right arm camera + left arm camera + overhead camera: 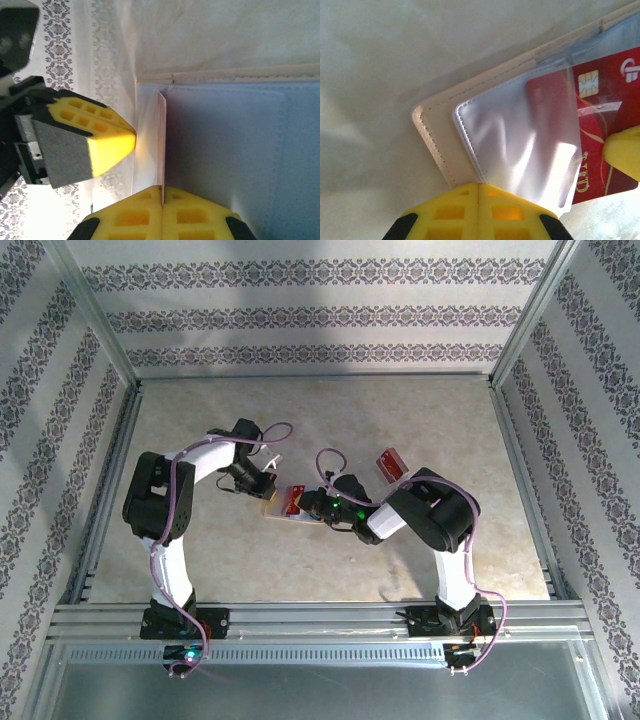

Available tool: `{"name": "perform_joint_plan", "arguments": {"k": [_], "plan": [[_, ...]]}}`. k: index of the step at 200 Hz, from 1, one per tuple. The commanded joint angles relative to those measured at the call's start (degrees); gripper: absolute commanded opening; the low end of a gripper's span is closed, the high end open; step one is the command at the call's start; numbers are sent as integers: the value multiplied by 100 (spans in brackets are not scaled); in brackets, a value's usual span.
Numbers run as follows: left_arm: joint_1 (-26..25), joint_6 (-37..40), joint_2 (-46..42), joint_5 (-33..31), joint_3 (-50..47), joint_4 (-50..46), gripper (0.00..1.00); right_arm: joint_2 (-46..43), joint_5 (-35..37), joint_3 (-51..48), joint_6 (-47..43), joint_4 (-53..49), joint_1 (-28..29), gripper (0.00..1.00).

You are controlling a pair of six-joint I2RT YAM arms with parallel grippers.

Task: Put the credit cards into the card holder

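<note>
The tan card holder (278,502) lies open on the table between both arms, its stitched edge (440,145) plain in the left wrist view. My left gripper (479,186) is shut on the edge of a clear sleeve (520,150) of the holder. A red credit card (600,130) with a chip sits partly under that sleeve. My right gripper (163,192) is shut on this card (161,140), seen edge-on beside the bluish sleeves and tan rim (225,77). A second red credit card (390,462) lies on the table behind the right arm.
Metal rails (300,615) border the table along the near edge and both sides, and patterned walls (300,310) enclose it. The two grippers (268,490) (312,506) work very close together over the holder. The left fingertip (107,145) shows just left of the held card.
</note>
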Motion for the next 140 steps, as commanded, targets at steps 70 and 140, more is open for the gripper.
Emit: {"name": "perform_joint_plan", "arguments": {"k": [70, 140], "plan": [[-292, 85, -36, -55, -156, -53, 4, -679, 216, 356, -797, -2254, 118, 17], [-305, 116, 55, -90, -232, 43, 3, -416, 62, 622, -874, -2510, 131, 3]]}}
